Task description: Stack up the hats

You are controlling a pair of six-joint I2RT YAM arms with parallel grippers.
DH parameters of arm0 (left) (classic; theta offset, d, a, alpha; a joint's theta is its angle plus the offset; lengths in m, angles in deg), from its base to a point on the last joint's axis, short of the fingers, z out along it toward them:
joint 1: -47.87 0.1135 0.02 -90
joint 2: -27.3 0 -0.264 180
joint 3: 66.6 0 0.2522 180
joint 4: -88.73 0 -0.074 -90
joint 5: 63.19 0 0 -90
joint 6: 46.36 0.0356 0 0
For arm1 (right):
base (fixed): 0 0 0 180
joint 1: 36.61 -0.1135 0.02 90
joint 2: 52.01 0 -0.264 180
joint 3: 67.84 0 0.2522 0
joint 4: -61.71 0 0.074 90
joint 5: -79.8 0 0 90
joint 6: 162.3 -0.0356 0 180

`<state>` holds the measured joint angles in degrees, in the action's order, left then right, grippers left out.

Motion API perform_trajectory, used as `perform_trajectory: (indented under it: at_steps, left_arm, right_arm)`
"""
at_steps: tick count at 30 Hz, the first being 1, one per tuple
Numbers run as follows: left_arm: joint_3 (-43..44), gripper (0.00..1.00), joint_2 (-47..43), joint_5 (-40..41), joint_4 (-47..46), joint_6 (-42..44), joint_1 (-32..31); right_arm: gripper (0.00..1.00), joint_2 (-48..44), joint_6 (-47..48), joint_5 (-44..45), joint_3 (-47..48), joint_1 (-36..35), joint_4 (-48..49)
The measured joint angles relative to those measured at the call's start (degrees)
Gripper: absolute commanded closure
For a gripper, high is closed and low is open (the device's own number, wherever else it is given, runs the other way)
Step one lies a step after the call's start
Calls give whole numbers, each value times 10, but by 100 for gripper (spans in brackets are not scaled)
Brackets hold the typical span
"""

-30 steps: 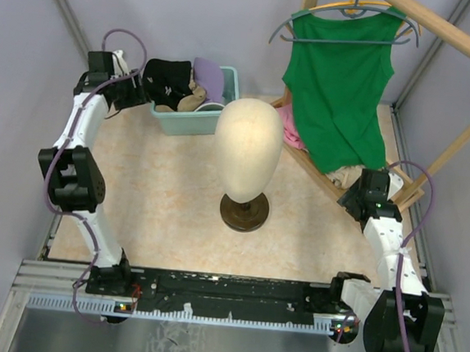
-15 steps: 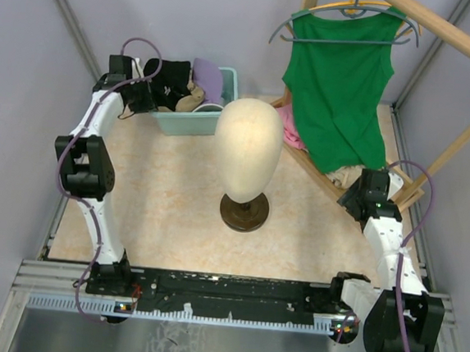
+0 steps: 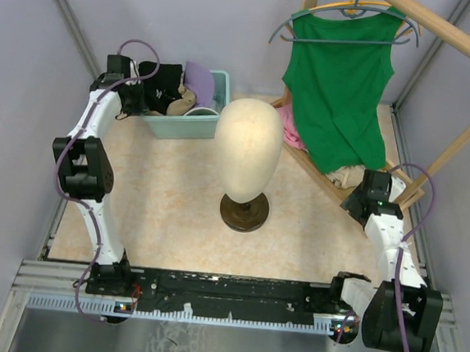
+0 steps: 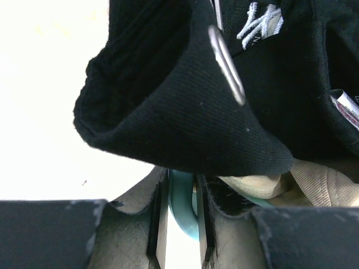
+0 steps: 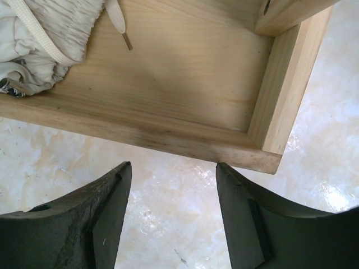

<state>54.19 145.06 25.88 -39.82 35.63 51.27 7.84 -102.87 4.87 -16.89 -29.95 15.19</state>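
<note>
The hats lie piled in a teal bin (image 3: 211, 124) at the back left. The black cap (image 3: 162, 83) with white logo is on the left, the purple cap (image 3: 199, 80) behind, the tan cap (image 3: 180, 102) in the middle, and a sliver of the white cap (image 3: 208, 110) shows at the front. My left gripper (image 3: 137, 97) is shut on the bin's left rim (image 4: 182, 204), with the black cap (image 4: 185, 101) draped just above the fingers and the tan cap (image 4: 314, 188) beside it. My right gripper (image 3: 363, 194) is open and empty at the right.
A wooden mannequin head (image 3: 247, 148) on a dark base stands mid-table. A green sleeveless top (image 3: 337, 86) hangs on a wooden rack at the back right, over a pink cloth (image 3: 290, 125). The rack's base frame (image 5: 168, 101) and a white cloth (image 5: 39, 39) lie just ahead of my right gripper (image 5: 171, 218).
My left arm reached to the bin's left rim and closed on it; the bin with the hats has slid a little to the left. The right arm barely moved.
</note>
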Motion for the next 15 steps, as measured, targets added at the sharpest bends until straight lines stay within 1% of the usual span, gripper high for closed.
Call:
perform_trajectory:
  at_steps: [2,4,6,9,11,13,15]
  left_arm:
    - [-3,72,-4,7,5,3,3]
    - [-6,66,-7,12,11,4,5]
    - [-6,49,-8,16,15,5,6]
    - [4,39,-9,19,23,8,6]
    - [21,34,-9,16,31,8,8]
    - [47,32,-9,8,39,7,9]
    - [77,30,-10,-3,44,5,9]
  right_arm:
    - [38,3,0,1,0,0,-3]
    - [38,7,0,2,0,0,-11]
    - [38,11,-1,2,0,0,-18]
    - [39,27,-2,0,3,5,-29]
    - [40,45,-2,-3,5,8,-31]
    - [44,69,-2,-10,8,14,-32]
    - [53,96,-3,-17,8,27,-31]
